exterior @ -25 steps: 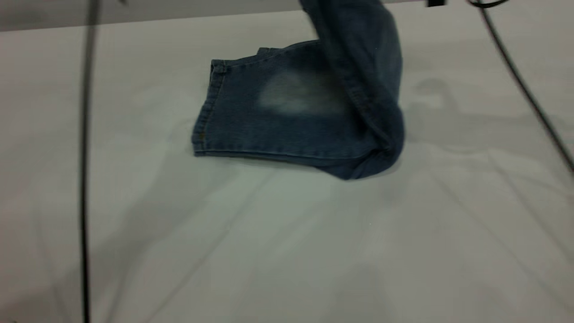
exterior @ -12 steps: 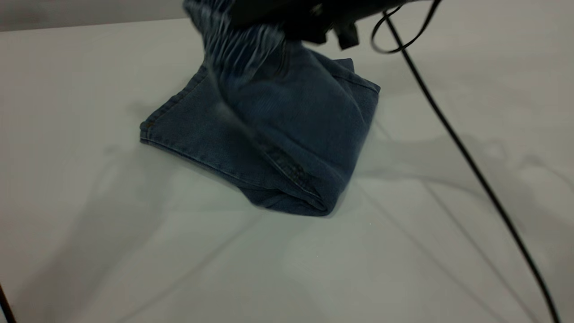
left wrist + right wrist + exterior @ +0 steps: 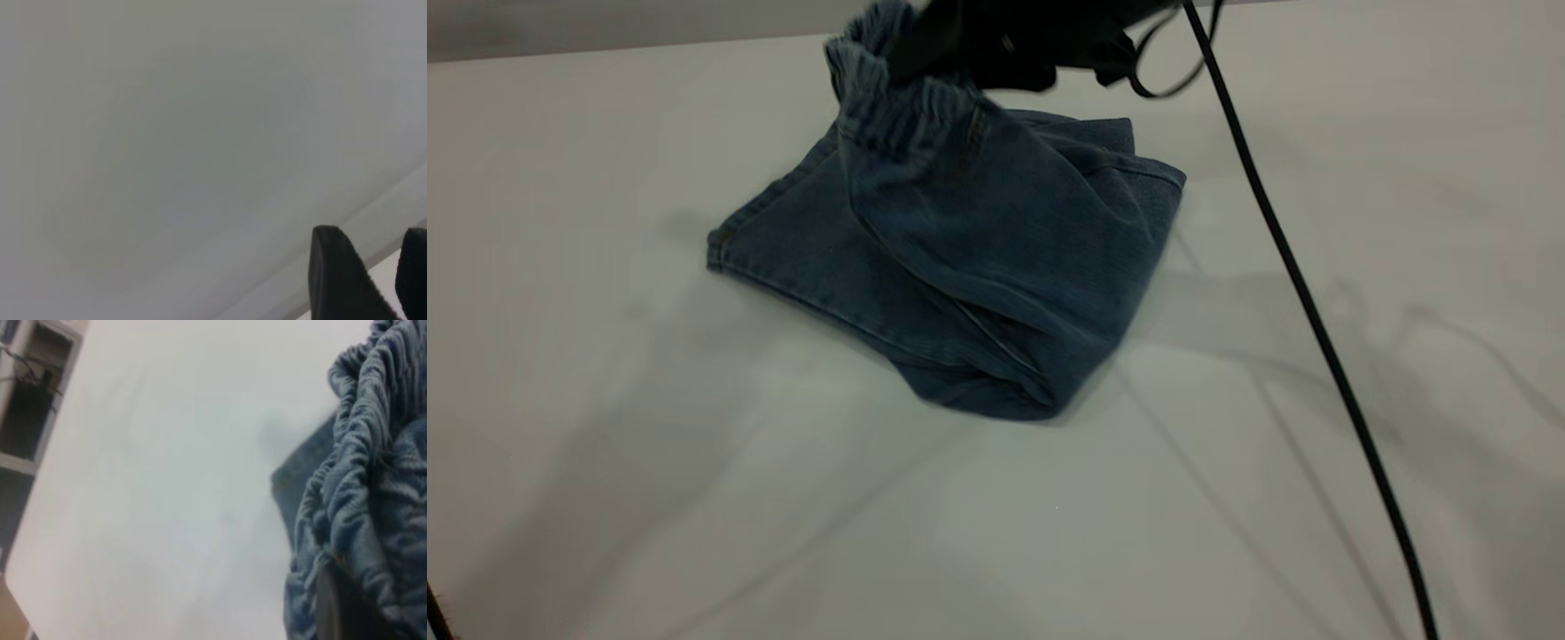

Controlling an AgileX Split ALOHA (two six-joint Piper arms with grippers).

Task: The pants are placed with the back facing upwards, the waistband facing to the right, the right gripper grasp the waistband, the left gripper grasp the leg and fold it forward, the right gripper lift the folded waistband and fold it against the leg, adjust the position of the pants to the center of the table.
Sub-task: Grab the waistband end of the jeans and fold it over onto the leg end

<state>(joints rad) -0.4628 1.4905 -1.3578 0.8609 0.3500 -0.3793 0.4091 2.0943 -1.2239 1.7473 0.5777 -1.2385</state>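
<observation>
Where the exterior view looked down on it, the worktop [image 3: 694, 462] was a wide, plain pale grey sheet, crossed by soft shadows and by a black cable [image 3: 1303, 293] running from the top edge down to the lower right. Behind its far edge a darker grey strip of wall showed. In the right wrist view a dark framed opening stood beyond the worktop's edge, too blurred to make out further.

The pants [image 3: 960, 258] lay folded toward the far middle of the worktop, with a hemmed leg [image 3: 783, 240] flat and pointing left and a rounded fold nearest the camera. The waistband [image 3: 889, 98] was raised off the cloth at the far side, bunched and ruched, and the right gripper [image 3: 925, 44] was closed on it from above, just right of the gathers. The right wrist view showed the same gathers [image 3: 360, 487] pressed close against one dark finger [image 3: 333, 607].

The left gripper [image 3: 380, 280] hung over bare worktop well away from the pants, its two ribbed pads [image 3: 337, 280] set a narrow gap apart with nothing between them.

No writing or label could be read anywhere.
</observation>
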